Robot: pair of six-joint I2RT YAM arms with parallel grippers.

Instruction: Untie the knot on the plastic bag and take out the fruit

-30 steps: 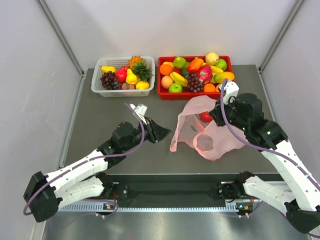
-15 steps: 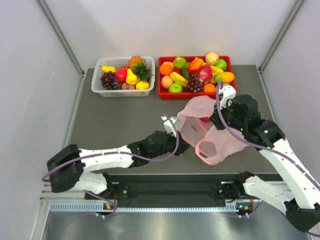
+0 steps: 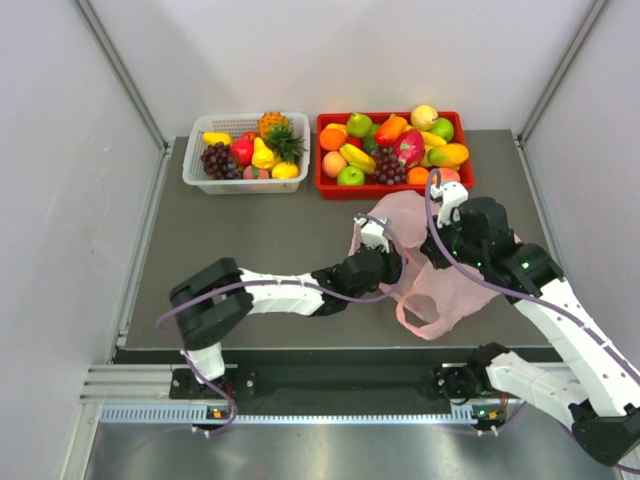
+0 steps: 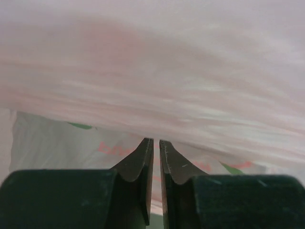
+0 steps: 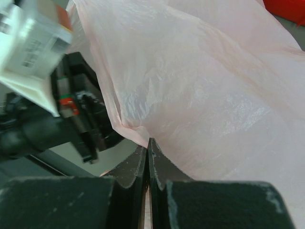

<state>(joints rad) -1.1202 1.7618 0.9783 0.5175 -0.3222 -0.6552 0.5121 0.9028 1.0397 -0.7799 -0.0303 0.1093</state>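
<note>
The pink plastic bag (image 3: 445, 285) sits crumpled on the dark table (image 3: 250, 235), just in front of the red tray (image 3: 322, 190) of fruit and between the two arms. One open handle loop (image 3: 408, 318) trails toward the near edge. The left arm reaches far across the table, and the left gripper (image 4: 156, 141) is pressed up against the bag's left side. Its fingers are drawn almost together with only a thin slit between them, and the blurred film ahead makes it impossible to tell whether any plastic is caught. The right gripper (image 5: 148, 141) is at the bag's upper right, clenched on a folded edge of the film right at its fingertips. The knot cannot be made out, and no fruit inside the bag shows clearly. A white basket (image 3: 192, 165) of fruit stands left of the red tray.
</note>
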